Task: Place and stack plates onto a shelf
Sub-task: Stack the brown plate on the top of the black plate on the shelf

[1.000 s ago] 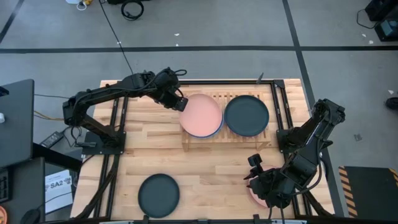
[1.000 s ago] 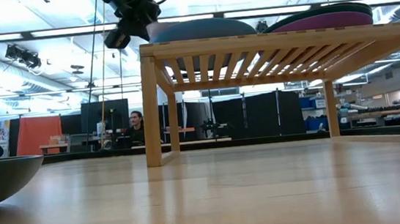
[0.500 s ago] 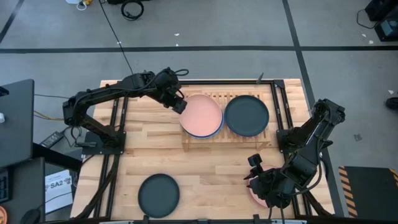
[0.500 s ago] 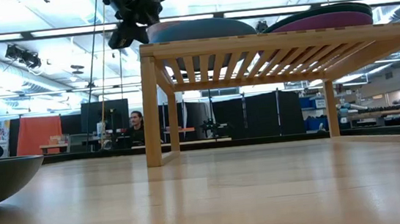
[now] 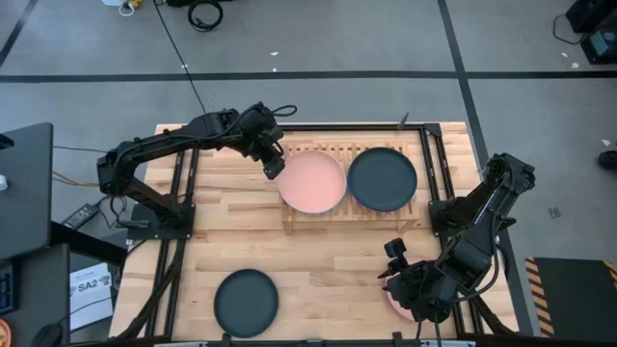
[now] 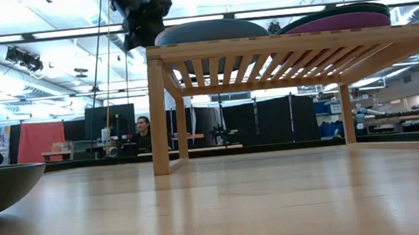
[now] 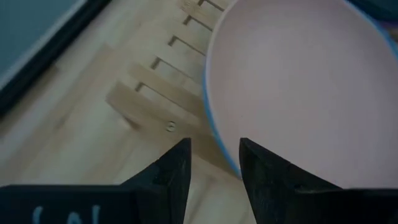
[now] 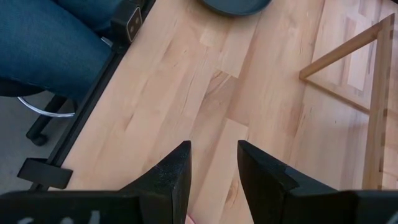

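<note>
A light wooden desk [image 5: 318,265] was seen from above with 2 dark robot arms. A low slatted wooden shelf [image 5: 416,220] stood toward the far middle of the desk. On its left half lay a salmon pink plate [image 5: 312,181] stacked on a blue plate [image 7: 219,132], whose rim showed as a thin edge beneath it. On its right half lay a dark teal plate [image 5: 383,178], with a purple plate [image 6: 347,22] under it in the low view.

The left pincer [image 5: 274,164] hovered just beside the pink plate's left rim, above the shelf's left end. Its fingers were parted and held nothing; in the left wrist view the plate's edge lay just ahead of the fingertips, apart from them.

The step in hand looked like letting go of the pink plate and clearing away. To do it well, the left pincer would need to draw back sideways and upward with its fingers parted, so neither finger dragged the rim and shifted the stack.

A black plate [image 5: 246,301] sat on the near left of the desk, well apart from both arms. The right pincer [image 5: 405,281] waited well above the desk at the near right corner, fingers parted around nothing, over a pink-edged plate [image 5: 393,301] mostly hidden beneath the arm.
</note>
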Controlling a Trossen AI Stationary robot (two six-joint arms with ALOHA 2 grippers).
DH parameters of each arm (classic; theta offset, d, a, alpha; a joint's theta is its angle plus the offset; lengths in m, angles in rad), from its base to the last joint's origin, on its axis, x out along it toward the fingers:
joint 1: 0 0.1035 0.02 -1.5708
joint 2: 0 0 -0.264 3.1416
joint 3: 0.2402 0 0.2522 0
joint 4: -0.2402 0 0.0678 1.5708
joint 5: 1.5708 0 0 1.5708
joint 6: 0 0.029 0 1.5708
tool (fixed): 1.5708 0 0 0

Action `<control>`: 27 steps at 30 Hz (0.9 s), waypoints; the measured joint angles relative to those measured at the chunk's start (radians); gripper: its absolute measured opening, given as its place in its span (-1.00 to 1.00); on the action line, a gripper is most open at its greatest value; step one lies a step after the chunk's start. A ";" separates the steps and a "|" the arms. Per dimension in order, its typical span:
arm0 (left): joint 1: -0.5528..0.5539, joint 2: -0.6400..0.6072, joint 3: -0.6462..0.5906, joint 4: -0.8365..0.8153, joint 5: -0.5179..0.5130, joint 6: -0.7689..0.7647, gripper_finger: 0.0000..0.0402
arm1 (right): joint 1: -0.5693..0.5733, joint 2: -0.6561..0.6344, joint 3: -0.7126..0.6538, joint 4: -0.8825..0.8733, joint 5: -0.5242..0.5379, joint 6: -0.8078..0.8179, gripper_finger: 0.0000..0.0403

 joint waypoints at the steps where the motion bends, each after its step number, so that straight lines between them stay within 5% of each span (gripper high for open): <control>1: 0.003 0.000 0.000 0.000 -0.010 0.020 -0.29 | 0.000 0.000 0.000 0.000 0.000 0.006 -0.33; 17: -0.025 -0.171 0.000 -0.051 -0.019 0.178 -0.29 | 0.000 0.000 0.000 0.009 -0.002 0.130 -0.33; 27: -0.306 -0.391 -0.001 -0.101 -0.162 0.160 -0.29 | 0.002 -0.001 -0.011 -0.122 -0.033 0.326 -0.33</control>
